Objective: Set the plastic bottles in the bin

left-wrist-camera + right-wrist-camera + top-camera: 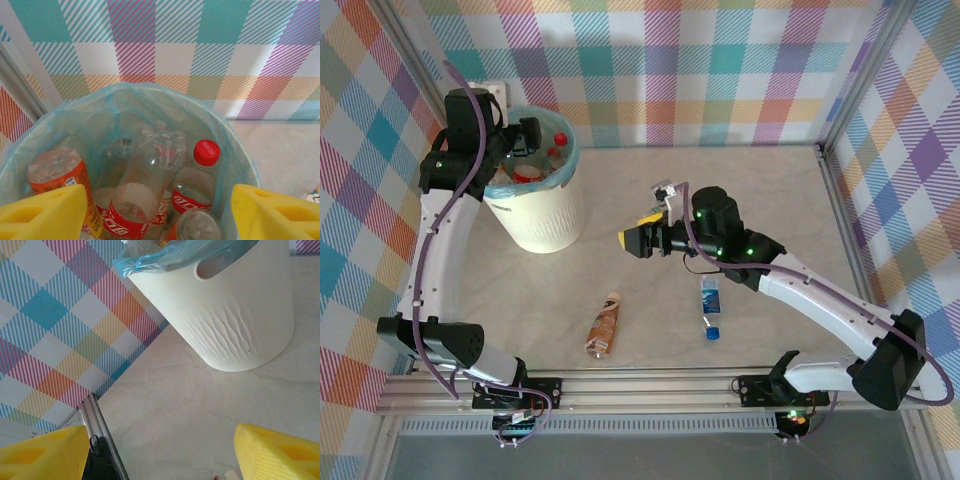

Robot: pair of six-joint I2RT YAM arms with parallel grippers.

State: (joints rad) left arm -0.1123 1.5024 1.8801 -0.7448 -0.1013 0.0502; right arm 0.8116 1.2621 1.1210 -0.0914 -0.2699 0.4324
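Left gripper (527, 136) hovers over the bin (545, 215) at the counter's (770, 200) far-left corner, right gripper (638, 241) mid-counter; both have fingers wide and empty. The right should straddle the blue-capped bottle (710, 305) near the near edge, squarely across its body.

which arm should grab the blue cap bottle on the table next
Right. The right pincer hangs open above the table near the blue-capped bottle; the left pincer, also open, is over the bin, farther from it.
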